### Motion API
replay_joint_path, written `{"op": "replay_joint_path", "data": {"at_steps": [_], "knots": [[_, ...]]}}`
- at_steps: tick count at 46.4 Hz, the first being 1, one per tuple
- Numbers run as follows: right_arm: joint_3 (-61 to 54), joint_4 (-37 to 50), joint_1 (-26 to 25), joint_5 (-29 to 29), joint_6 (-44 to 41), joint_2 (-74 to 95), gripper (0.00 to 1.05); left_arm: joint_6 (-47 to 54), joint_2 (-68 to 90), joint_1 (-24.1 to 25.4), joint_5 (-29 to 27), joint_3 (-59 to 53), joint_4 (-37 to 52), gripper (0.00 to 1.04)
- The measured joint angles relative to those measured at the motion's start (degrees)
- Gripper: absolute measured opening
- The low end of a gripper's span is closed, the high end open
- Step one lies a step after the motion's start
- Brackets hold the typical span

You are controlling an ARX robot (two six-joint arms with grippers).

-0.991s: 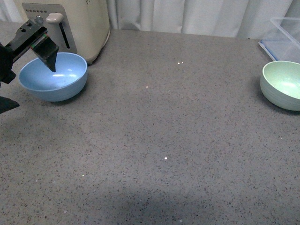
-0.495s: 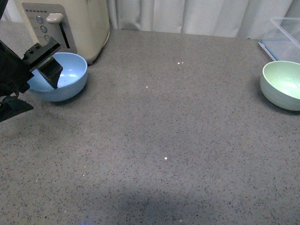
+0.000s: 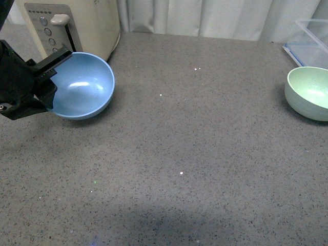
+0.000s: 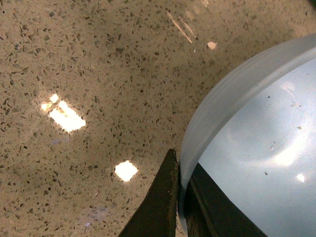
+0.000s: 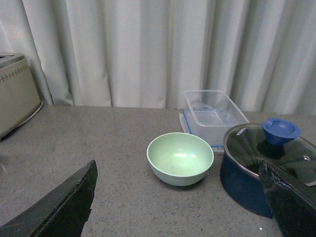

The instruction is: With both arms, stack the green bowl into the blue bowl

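Left tool (image 3: 47, 88) pinching rim of smooth matte sky-blue round bowl (image 3: 84, 87), tilted, over speckled grey stone bench (image 3: 179, 154). Right tool (image 5: 177, 173) spread; round pale mint-green matte bowl (image 5: 180, 158) ahead of it, near pleated pale curtain (image 5: 148, 49).

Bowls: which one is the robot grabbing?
The blue bowl, by the toaster: the left gripper pinches its rim and it's tilted. The green bowl sits alone, untouched.

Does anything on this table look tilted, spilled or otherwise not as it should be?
Only the blue bowl, near the toaster: it sits tipped, not level, because the left gripper pinches its rim. The green bowl stands upright, and nothing looks spilled or broken.
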Motion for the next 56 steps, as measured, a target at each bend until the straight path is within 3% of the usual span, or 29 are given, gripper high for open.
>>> {"op": "replay_joint_path", "data": {"at_steps": [13,18,25,32,40,47,56], "knots": [[0.0,0.0,0.0,0.0,0.0,0.0,0.96,4.6,-3.4,-13.3,4.8,2.4,-5.9,0.04],[0.0,0.0,0.0,0.0,0.0,0.0,0.96,6.4,-2.5,-21.3,6.4,2.4,-8.1,0.04],[0.0,0.0,0.0,0.0,0.0,0.0,0.96,8.2,-1.1,-24.9,5.8,1.9,-8.3,0.04],[0.0,0.0,0.0,0.0,0.0,0.0,0.96,8.4,-0.7,-25.5,5.1,1.7,-7.6,0.05],[0.0,0.0,0.0,0.0,0.0,0.0,0.96,8.2,-0.7,-25.1,6.0,2.0,-7.2,0.42],[0.0,0.0,0.0,0.0,0.0,0.0,0.96,7.5,-0.8,-24.0,6.5,2.1,-6.6,0.63],[0.0,0.0,0.0,0.0,0.0,0.0,0.96,4.7,-5.2,-18.6,8.0,-0.4,-0.9,0.92]]}}
